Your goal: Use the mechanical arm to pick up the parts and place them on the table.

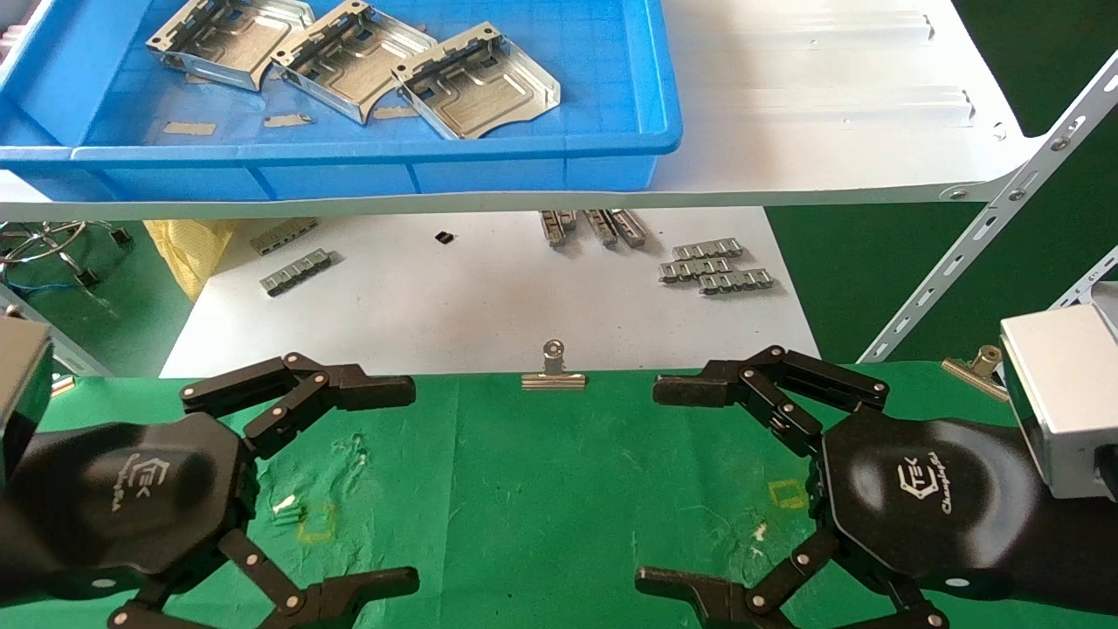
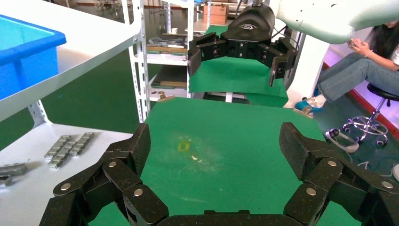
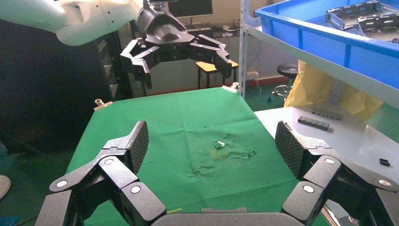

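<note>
Green cloth table (image 1: pixel 541 489), edged with a silver binder clip (image 1: pixel 553 367), awaits parts. Three flat silver stamped-metal trays (image 1: pixel 476 80) lie in the blue plastic bin (image 1: pixel 611 148) on the white shelf board (image 1: pixel 830 114) above. Left gripper (image 1: pixel 367 485) and right gripper (image 1: pixel 690 485) hover over the cloth, spread wide and empty, apparently ready to reach.

Three silver parts (image 1: pixel 349 57) in blue bin (image 1: pixel 559 157)
</note>
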Tool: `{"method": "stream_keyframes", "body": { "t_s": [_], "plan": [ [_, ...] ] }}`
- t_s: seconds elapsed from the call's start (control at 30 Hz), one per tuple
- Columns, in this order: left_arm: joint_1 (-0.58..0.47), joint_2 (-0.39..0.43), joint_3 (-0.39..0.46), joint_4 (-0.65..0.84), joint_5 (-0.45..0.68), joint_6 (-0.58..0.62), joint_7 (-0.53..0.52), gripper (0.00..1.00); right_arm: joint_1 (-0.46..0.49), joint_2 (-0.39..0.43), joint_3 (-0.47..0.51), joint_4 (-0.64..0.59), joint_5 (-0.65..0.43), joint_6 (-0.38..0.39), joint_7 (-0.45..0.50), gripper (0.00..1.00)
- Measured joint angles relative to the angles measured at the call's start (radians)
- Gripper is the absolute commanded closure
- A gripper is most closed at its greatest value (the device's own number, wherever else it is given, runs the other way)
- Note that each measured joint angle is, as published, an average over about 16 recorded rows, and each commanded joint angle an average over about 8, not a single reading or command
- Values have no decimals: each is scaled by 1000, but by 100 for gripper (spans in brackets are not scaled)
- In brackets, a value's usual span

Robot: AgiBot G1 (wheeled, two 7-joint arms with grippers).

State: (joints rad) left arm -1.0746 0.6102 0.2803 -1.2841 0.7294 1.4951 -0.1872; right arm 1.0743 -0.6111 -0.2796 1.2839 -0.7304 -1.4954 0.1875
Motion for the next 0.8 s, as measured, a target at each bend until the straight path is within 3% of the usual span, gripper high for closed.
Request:
{"method": "stream_keyframes", "body": {
  "t_s": [0.8],
  "plan": [
    [0, 0, 0, 0, 0, 0, 0, 0, 0, 0, 0, 0, 0, 0, 0, 0]
  ]
}}
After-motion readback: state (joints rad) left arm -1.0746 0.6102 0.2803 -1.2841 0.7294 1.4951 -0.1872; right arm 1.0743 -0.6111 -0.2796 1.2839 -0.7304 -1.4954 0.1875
